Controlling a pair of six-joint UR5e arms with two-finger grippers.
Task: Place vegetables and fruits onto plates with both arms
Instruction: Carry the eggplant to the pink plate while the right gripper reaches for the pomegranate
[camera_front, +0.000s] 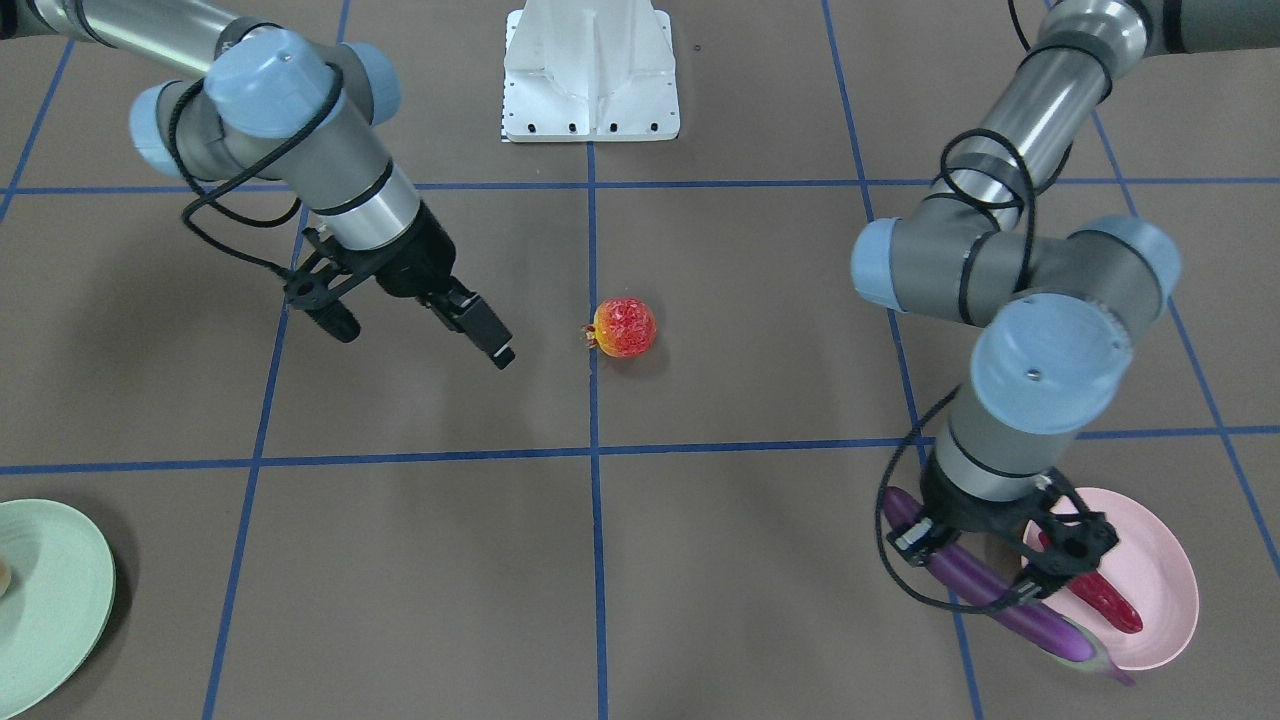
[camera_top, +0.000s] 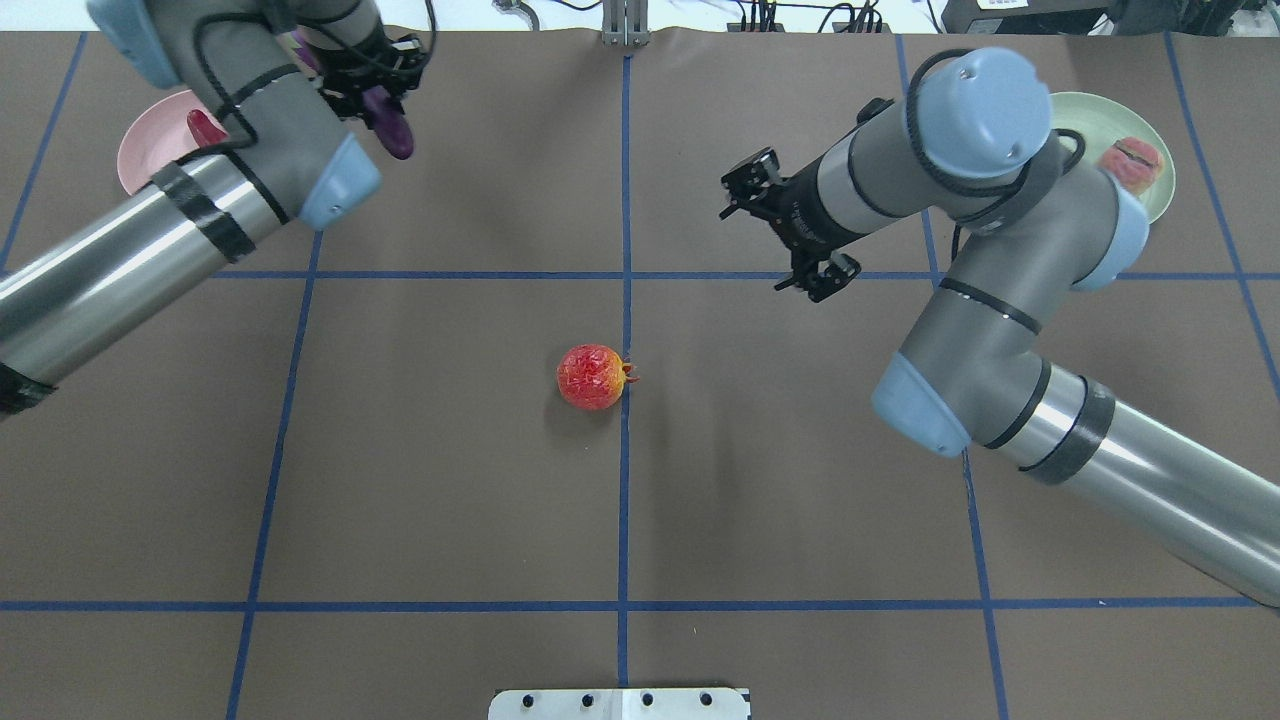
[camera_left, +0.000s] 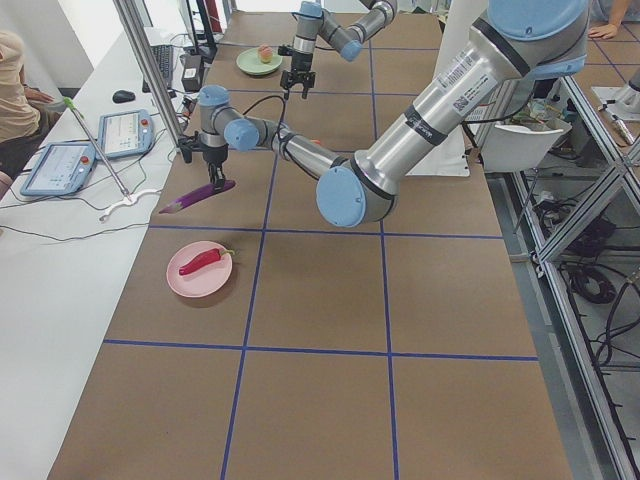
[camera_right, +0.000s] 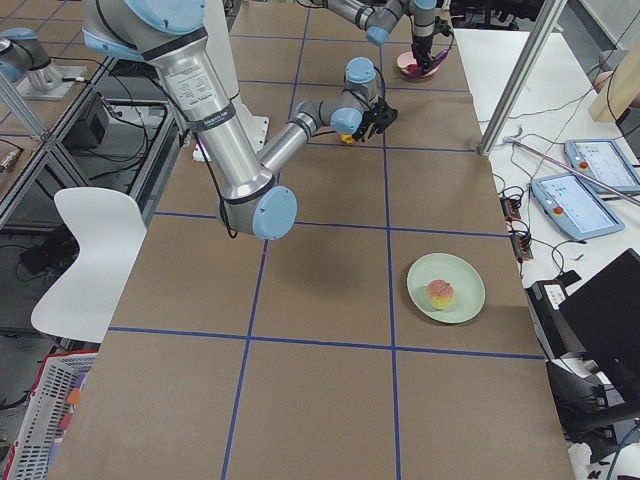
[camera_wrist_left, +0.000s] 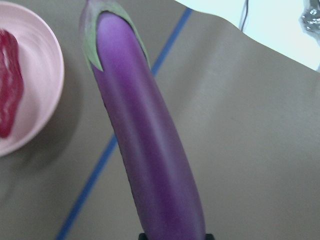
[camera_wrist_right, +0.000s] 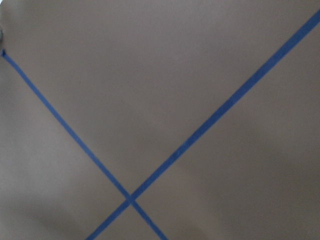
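Eggplant (camera_wrist_left: 150, 140) fills your left wrist view. The left end effector (camera_front: 975, 568) grips it toward its blunt end, with the cap end tilted down beside the pink plate (camera_front: 1165, 600). Chili pepper (camera_front: 1100, 595) lies on that plate. Bumpy fruit (camera_front: 625, 327) sits mid-bench (camera_front: 700, 560) against a blue tape line (camera_front: 597, 560), with open surface all round. Right end effector (camera_front: 492, 338) hangs near it carrying nothing; its jaws are wide open. Peach (camera_top: 1132, 165) rests on the green plate (camera_top: 1075, 110) near the bench edge.
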